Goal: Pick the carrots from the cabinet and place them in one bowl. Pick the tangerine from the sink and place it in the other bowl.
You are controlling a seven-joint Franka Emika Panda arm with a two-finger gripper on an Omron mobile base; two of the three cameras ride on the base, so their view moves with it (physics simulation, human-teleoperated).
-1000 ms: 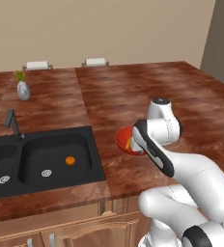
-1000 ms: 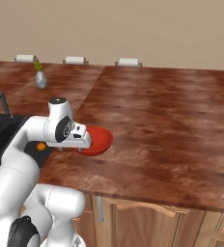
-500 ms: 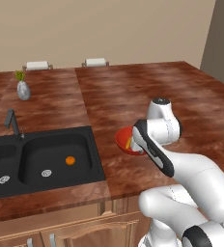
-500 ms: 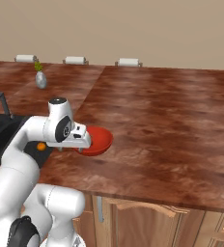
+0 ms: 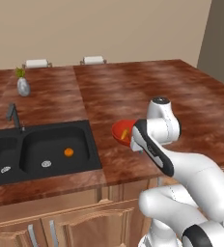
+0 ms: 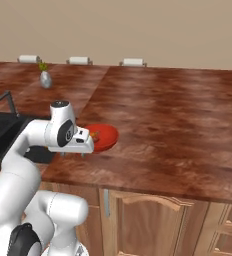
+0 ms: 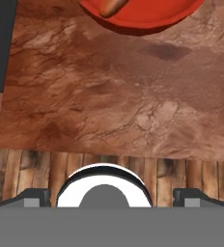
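Vase: I see a small grey vase (image 5: 22, 86) with a green sprig near the counter's (image 5: 133, 91) back edge, behind the sink.
Faucet: thin and dark (image 5: 13, 116), at the sink's rear rim.
Sink: black double basin (image 5: 32, 140) set into the counter's left part, close to its front edge.
Tangerine: I find it (image 5: 68, 152) on the floor of the right basin, beside a silver drain (image 5: 46, 164).
Red bowl: it (image 5: 119, 130) sits on the counter right of the sink, near the front edge; in my hand view (image 7: 147, 17) it lies at the top.
Carrot: an orange piece (image 7: 111, 6) lies inside the red bowl; how many there are I cannot tell.
Gripper: mine (image 6: 73, 152) hangs over the counter's front edge just beside the bowl, jaws spread fully wide, holding nothing.
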